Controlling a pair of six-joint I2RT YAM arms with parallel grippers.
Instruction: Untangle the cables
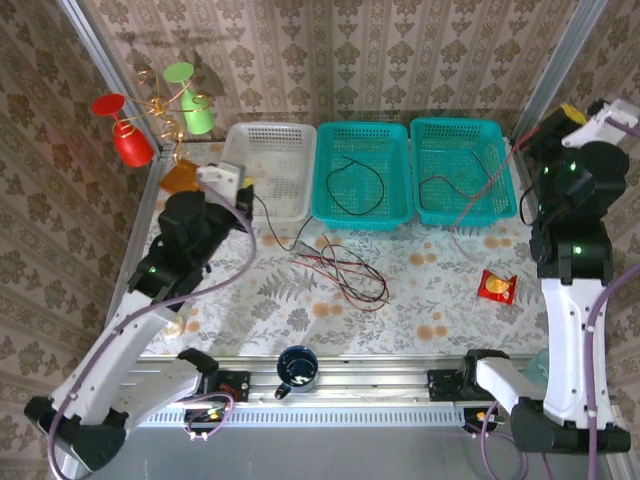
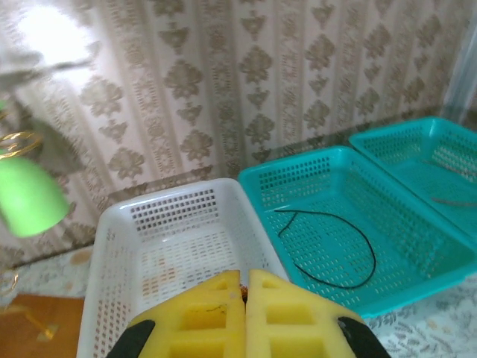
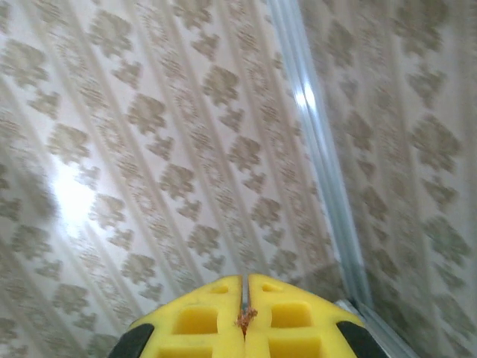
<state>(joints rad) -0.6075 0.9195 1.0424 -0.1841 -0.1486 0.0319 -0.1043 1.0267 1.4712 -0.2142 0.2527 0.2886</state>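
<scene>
Packet (image 1: 497, 287) print illegible (cables (image 1: 345, 268) tangled centrally).

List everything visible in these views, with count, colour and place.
white basket: 1, white, far side, left of the row.
teal baskets: 2, teal, right of it.
basket cables: 2, one black and one red, one in each teal basket.
cable tangle: 1, black and red, table centre.
black cable: 1, black, from tangle to left gripper.
red cable: 1, red, from table up to right gripper.
wire stand: 1, gold with red and green cups, far left corner.
mug: 1, dark blue, near edge.
packet: 1, red-orange, table right.
left gripper: 1, yellow, shut on black cable, by white basket.
right gripper: 1, yellow, shut on red cable, raised at far right.
</scene>
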